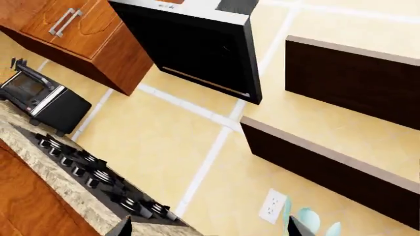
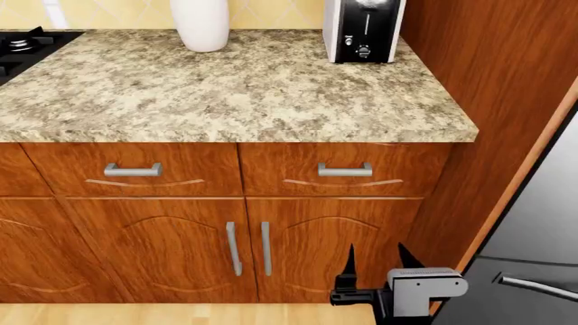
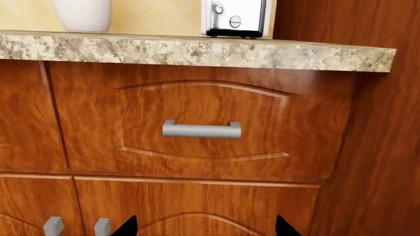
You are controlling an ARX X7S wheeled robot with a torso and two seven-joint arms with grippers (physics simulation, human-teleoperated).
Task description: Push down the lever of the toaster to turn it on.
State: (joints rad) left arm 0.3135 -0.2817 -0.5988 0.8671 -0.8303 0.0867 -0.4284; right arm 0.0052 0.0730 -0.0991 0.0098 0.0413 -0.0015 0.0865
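Observation:
The toaster [image 2: 364,34] stands at the back right of the granite counter, its black face with a thin vertical slot and a small round dial toward me. The lever [image 2: 367,3] is partly cut by the frame's top edge, at the head of the slot. Only the toaster's lower face [image 3: 235,18] shows in the right wrist view. My right gripper [image 2: 375,254] is open and empty, low in front of the cabinet doors, far below the toaster; it also shows in the right wrist view [image 3: 203,228]. My left gripper [image 1: 208,228] is open, empty and out of the head view.
A white ceramic jar [image 2: 200,24] stands left of the toaster. A black cooktop [image 2: 23,44] is at the counter's left. Drawers with metal handles [image 3: 201,130] lie under the counter edge [image 2: 235,128]. A tall wooden panel [image 2: 488,81] and a fridge [image 2: 542,223] are at the right.

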